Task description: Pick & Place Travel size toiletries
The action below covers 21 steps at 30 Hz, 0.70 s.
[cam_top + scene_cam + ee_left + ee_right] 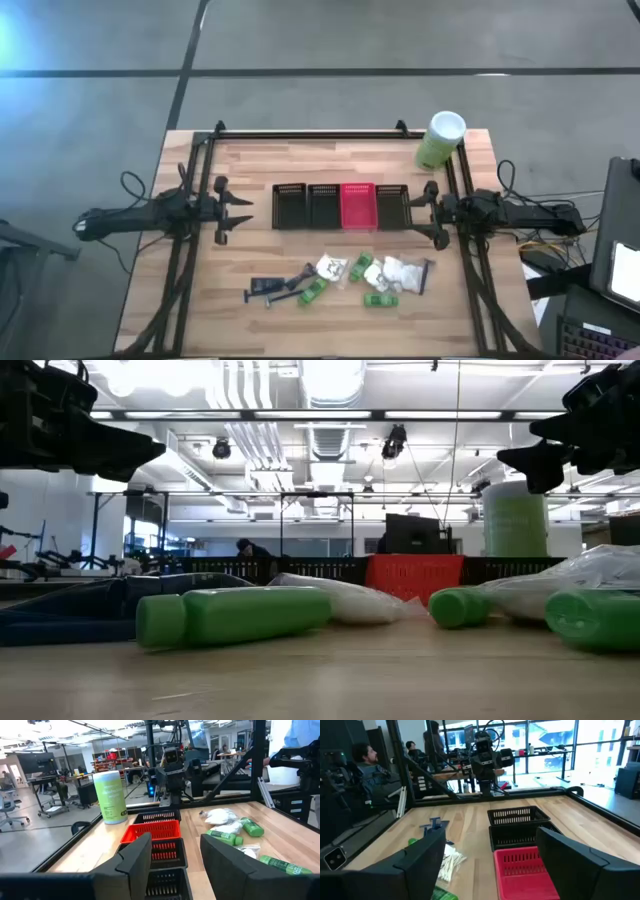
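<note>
The toiletries lie scattered near the table's near edge: green bottles (313, 291) (379, 298) (232, 614), white crinkly packets (330, 267) (398, 270) and dark razor sticks (266, 289). A row of small mesh baskets, black ones (306, 206) and a red one (358, 206), stands at the table's middle. My left gripper (240, 211) hovers open at the row's left end, above the table. My right gripper (428, 213) hovers open at the row's right end. Neither touches anything.
A large pale-green canister with white lid (440, 139) stands at the far right corner. A black rail frame (300, 134) runs along the table's far edge and sides. People and equipment show in the room beyond the table.
</note>
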{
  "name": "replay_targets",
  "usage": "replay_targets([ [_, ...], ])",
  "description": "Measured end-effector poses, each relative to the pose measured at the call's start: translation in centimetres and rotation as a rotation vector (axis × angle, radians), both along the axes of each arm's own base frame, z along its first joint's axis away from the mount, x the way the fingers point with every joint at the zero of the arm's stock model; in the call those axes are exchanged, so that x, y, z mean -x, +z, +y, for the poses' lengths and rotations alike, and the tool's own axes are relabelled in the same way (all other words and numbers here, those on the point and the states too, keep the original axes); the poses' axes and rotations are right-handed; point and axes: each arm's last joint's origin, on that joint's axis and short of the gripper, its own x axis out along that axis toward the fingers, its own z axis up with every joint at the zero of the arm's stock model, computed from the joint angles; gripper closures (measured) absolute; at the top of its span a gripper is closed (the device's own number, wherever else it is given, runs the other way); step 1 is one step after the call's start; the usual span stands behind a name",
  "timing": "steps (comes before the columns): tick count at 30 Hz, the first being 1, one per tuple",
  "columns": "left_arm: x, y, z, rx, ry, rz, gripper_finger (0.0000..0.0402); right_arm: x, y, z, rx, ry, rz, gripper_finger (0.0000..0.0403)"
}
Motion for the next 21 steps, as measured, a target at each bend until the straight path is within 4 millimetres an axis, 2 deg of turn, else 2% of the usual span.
replay_targets([
  [21,0.0,0.0,0.0,0.0,0.0,0.0,0.0225,0.0,0.0,0.0,0.001,0.0,0.0,0.0148],
])
